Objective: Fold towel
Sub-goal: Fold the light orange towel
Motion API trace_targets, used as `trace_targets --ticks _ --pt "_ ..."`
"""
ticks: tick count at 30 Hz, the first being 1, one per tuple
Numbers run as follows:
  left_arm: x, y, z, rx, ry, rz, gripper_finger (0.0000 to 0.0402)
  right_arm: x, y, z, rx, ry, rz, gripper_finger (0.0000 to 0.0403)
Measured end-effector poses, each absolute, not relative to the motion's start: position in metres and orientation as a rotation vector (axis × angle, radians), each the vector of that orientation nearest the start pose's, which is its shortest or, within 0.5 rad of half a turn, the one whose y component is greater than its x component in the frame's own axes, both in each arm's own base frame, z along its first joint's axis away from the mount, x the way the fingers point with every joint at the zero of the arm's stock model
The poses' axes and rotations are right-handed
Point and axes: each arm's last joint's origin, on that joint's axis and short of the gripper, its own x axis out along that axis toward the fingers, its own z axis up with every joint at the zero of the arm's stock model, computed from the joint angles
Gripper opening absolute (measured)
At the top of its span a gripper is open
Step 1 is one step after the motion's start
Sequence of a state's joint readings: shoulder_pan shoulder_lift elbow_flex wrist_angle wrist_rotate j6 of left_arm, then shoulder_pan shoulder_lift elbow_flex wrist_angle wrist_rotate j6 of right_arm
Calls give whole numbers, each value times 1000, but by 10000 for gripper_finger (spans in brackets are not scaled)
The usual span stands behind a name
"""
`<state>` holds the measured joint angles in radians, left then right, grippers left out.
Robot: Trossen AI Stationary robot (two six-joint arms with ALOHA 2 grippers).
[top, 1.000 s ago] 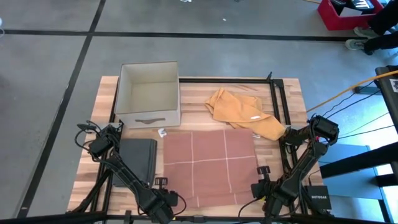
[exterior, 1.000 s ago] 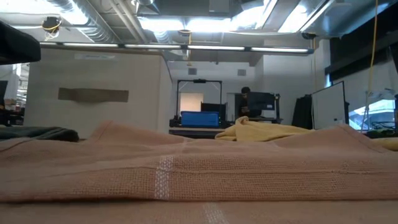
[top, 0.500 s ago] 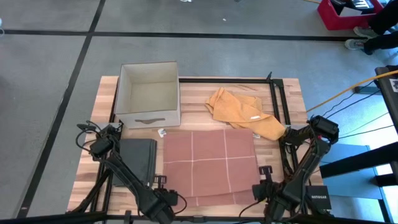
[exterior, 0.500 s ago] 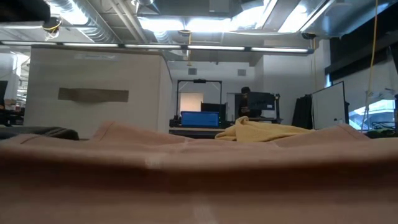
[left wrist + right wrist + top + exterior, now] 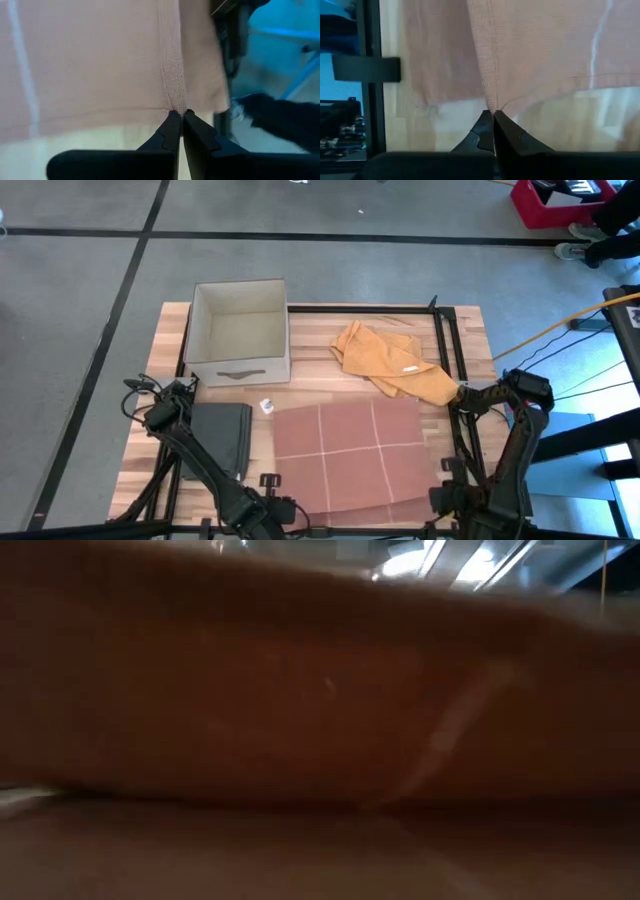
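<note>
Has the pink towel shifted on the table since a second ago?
Yes. The pink towel slid right, away from the folded grey cloth, its near edge gripped by both claws.

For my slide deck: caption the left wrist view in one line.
Left pincer shut on the near hem of the pink towel, pinching it above the wooden table.

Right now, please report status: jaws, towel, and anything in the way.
Left gripper and right gripper: jaws shut on towel near edge. Towel edge lifted, blocking low view. Orange cloth beyond it, touching its far edge.
</note>
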<state>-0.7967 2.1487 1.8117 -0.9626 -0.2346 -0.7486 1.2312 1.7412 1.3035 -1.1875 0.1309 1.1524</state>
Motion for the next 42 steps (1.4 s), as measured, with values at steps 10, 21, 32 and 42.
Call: trace_targets --ticks 10,21,32,42 --pt "317 -319 192 -100 1187 -151 7 98 301 201 3 1460 87 1" --pt "314 -328 194 -146 1211 -248 7 97 309 202 116 1550 148 1" --pt "316 -325 177 -87 1259 -212 28 97 308 201 134 1545 99 51" --pt "317 -311 203 -198 1319 -259 139 99 305 207 135 1658 98 140"
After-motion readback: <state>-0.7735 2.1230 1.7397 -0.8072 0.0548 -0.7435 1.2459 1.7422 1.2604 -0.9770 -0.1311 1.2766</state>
